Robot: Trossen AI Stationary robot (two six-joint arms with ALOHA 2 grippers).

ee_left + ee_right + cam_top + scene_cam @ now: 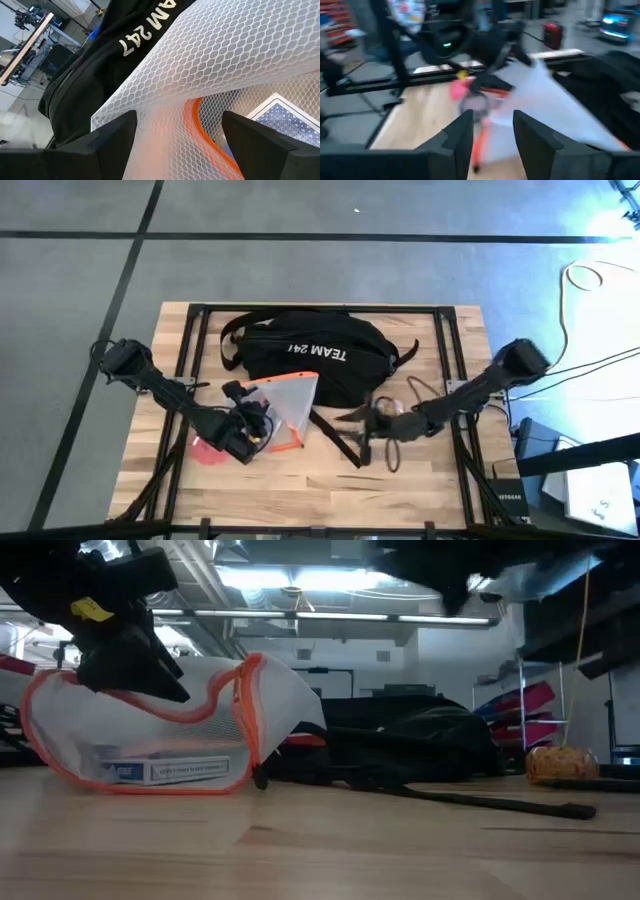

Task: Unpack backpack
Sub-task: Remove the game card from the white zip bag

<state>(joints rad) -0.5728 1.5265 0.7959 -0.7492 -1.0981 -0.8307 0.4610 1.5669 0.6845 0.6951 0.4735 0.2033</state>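
One backpack (305,360), black with white "TEAM 247" lettering, lies at the table's (420,490) 12 o'clock edge, straps trailing toward the centre. One translucent mesh pouch (285,402) with orange trim lies just beside it at its 7 o'clock side, and one red-pink item (205,450) sits on the wood at 8 o'clock from the pouch.

The left arm reaches in from 9 o'clock, bent low over the table. The left gripper (250,430) sits at the pouch's near end with its fingers (112,135) spread wide, mesh lying between them but not pinched.

The right arm stretches in from 3 o'clock, nearly level. The right gripper (360,420) hovers at the table's middle, just in front of the backpack, pointing toward the pouch; its fingers (460,132) stand a narrow gap apart and carry nothing.
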